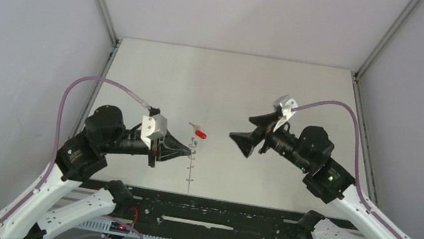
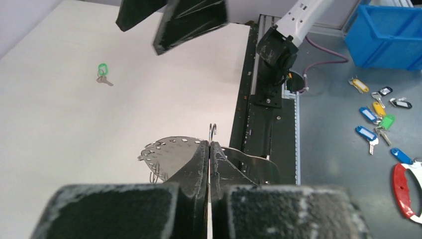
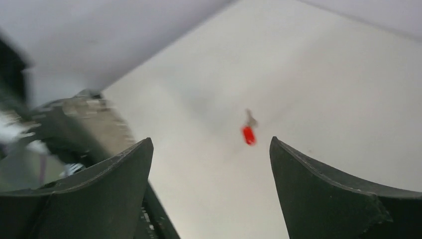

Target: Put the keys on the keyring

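Left gripper (image 2: pixel 209 145) bottom centre, raised, level, jaws clenched on keyring (image 2: pixel 213 130); it trails toward frame bottom in top view; red key (image 1: pixel 200 134) just upper right of tips; right gripper (image 1: pixel 243 142) raised, pointing left, jaws released; green key (image 2: pixel 102 69) upper left, well apart.

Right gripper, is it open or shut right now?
Open. The right gripper has its fingers wide apart, the red key on the table showing between them.

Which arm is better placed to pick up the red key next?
Right. The right hand is open and faces the red key; the left hand is shut on the keyring.
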{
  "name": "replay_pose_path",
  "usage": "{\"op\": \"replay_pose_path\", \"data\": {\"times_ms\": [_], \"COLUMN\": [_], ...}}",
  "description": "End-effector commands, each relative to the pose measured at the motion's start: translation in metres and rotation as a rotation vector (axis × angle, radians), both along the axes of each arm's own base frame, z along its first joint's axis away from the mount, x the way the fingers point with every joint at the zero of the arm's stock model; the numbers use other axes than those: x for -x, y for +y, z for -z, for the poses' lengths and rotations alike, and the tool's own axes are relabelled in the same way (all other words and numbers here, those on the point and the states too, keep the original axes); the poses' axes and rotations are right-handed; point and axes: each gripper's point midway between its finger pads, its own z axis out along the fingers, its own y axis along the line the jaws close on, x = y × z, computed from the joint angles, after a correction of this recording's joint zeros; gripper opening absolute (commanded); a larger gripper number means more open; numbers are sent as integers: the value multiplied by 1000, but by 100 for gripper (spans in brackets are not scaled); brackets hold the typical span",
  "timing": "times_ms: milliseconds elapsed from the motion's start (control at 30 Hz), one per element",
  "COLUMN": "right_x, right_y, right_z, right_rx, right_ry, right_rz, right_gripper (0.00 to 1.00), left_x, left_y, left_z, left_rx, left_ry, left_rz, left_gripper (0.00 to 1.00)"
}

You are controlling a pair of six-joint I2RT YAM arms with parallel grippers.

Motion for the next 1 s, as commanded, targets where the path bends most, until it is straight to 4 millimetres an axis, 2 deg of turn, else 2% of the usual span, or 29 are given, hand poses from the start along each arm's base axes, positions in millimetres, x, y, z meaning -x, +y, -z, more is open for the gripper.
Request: {"op": "replay_pose_path", "data": {"times_ms": [0, 67, 100, 133, 167, 267, 367, 467, 667, 833, 967], "right_x": [-62, -96, -115, -129, -143, -183, -215, -239, -284, -303, -308], "right_y": [-41, -67, -88, -101, -114, -144, -168, -179, -178, -175, -175], "right_z": [60, 87, 101, 113, 125, 157, 185, 209, 225, 235, 246], "right_rx": [7, 47, 75, 92, 103, 102, 75, 80, 80, 105, 116], "right_ry": [281, 344, 347, 350, 360, 409, 456, 527, 608, 651, 697], "right_rz": [265, 451, 581, 648, 701, 798, 845, 841, 804, 808, 815], "right_gripper": [94, 95, 98, 97, 92, 78, 76, 71, 65, 63, 59], "left_x": [-12, -21, -23, -23, -22, -23, -24, -22, -22, -23, -23], "left_y": [-5, -4, -4, -5, -6, -4, -2, 0, 0, 0, 1], "left_z": [-6, -1, 1, 2, 4, 8, 10, 9, 5, 0, -2], "left_rx": [61, 60, 57, 53, 50, 37, 23, 18, 21, 27, 25], "left_ry": [37, 50, 57, 65, 71, 47, 20, 16, 9, 0, -5], "left_rz": [-13, -30, -29, -19, -11, -10, -19, -16, -16, -22, -24], "left_gripper": [0, 0, 0, 0, 0, 0, 0, 0, 0, 0, 0]}}
